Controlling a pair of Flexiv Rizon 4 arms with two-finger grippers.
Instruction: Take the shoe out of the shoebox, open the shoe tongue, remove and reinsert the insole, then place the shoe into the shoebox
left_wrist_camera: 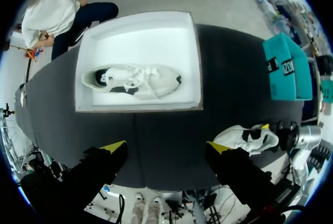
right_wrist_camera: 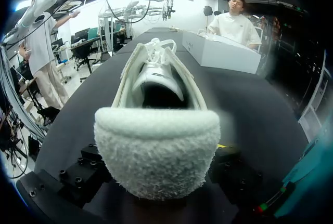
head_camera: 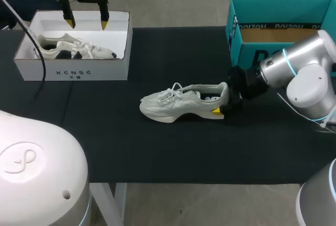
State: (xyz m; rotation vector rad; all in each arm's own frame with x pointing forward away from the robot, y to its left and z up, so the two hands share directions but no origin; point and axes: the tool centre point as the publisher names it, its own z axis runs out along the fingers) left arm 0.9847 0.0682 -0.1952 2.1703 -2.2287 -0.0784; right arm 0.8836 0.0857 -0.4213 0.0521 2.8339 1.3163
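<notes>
The right fingers [head_camera: 216,111] clamp the heel of the off-white lace-up sneaker [head_camera: 173,104] on the black worktop [head_camera: 157,152]; left fingers [head_camera: 69,20] hang wide over the white cardboard shoebox [head_camera: 105,71]. A heel-only hold may let the toe sag and slip.

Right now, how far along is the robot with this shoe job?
Looks done: one shoe stands on the black table, out of the white shoebox. In hand: the right tool clamps its heel; the left tool hangs open above the shoebox, where a second shoe lies. Seemingly left: opening the tongue, pulling and refitting the insole, and boxing the shoe.
</notes>
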